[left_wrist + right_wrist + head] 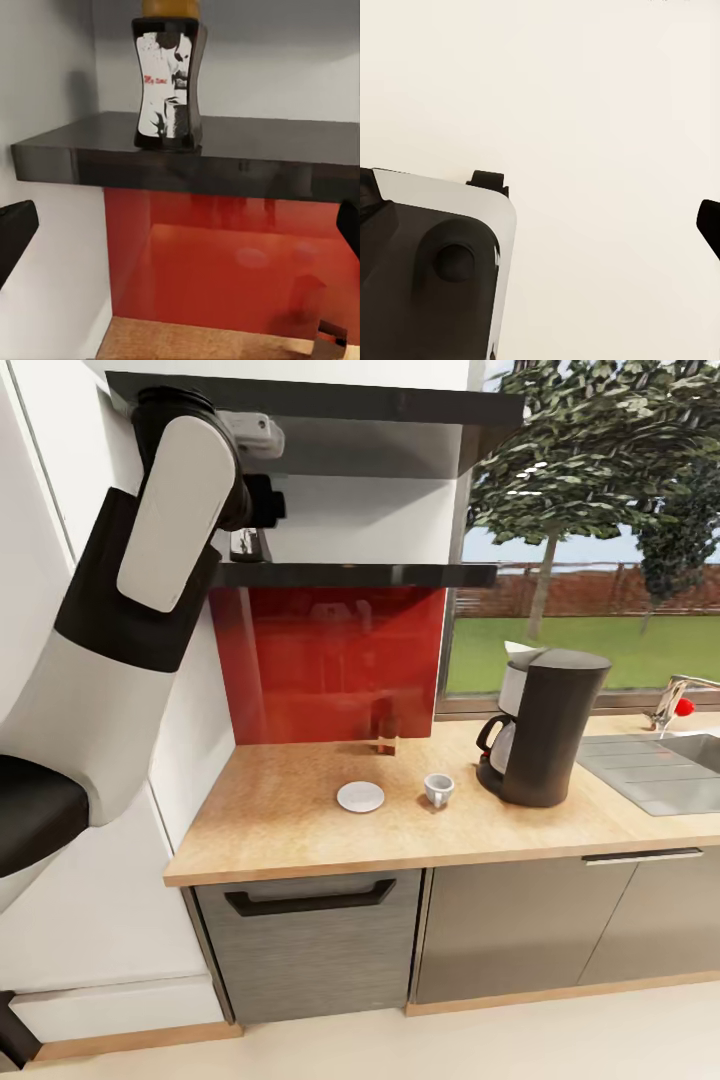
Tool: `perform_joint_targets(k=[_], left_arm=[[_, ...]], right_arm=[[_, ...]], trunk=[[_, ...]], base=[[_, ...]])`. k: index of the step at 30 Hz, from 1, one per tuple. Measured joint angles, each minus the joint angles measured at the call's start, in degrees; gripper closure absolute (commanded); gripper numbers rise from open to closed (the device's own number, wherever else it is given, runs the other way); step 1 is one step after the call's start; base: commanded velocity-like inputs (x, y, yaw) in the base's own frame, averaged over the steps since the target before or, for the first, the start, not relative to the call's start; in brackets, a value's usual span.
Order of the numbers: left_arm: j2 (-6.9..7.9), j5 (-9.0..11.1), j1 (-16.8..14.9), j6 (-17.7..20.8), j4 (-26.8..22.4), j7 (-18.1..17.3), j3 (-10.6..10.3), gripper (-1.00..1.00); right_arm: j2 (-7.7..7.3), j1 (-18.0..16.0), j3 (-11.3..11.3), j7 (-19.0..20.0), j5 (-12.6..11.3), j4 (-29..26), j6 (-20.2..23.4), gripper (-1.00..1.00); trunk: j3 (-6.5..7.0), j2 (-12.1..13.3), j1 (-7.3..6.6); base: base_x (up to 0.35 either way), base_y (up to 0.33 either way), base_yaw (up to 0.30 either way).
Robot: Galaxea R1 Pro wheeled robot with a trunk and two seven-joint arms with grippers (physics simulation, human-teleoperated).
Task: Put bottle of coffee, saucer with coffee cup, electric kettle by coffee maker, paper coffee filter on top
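While the left arm is raised toward the thin black wall shelf (350, 573), its gripper (180, 225) is seen spread wide, apart from the small dark jar with a yellow lid (168, 79) standing upright on that shelf. On the light wood-grain surface (280, 810), a white round saucer (360, 796) lies just left of a tiny white cup (438, 789), with the tall dark grey coffee maker (545, 725) to the right. The right gripper is spread open.

the bottle of coffee (168, 82) on the kitchen shelf (225, 154) has a pale label with a small line of red writing. the words are too blurry to read.
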Motion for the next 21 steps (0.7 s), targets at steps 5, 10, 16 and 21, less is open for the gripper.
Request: perform_joint_targets(k=[5, 10, 16, 21], left_arm=[[0.70, -0.01, 0.00, 0.00, 0.03, 0.06, -1.70, -1.00], [0.92, -0.01, 0.00, 0.00, 0.09, 0.16, -2.23, -1.00], [0.97, 0.03, 0.00, 0.00, 0.20, 0.21, -2.36, -1.00], [1.00, 0.07, 0.00, 0.00, 0.35, 0.21, -2.35, -1.00]], right_arm=[[-0.01, 0.00, 0.00, 0.00, 0.00, 0.00, 0.00, -1.00], [-0.01, 0.00, 0.00, 0.00, 0.00, 0.00, 0.00, -1.00], [-0.01, 0.00, 0.01, 0.00, 0.00, 0.07, 0.00, -1.00], [-0.01, 0.00, 0.01, 0.00, 0.00, 0.08, 0.00, -1.00]], trunk=[[0.00, 0.00, -0.01], [0.00, 0.00, 0.00], [0.00, -0.01, -0.01], [0.00, 0.00, 0.00]], base=[[0.092, 0.083, 0.000], [0.028, 0.025, 0.000], [0.090, 0.079, 0.000], [0.037, 0.033, 0.000]])
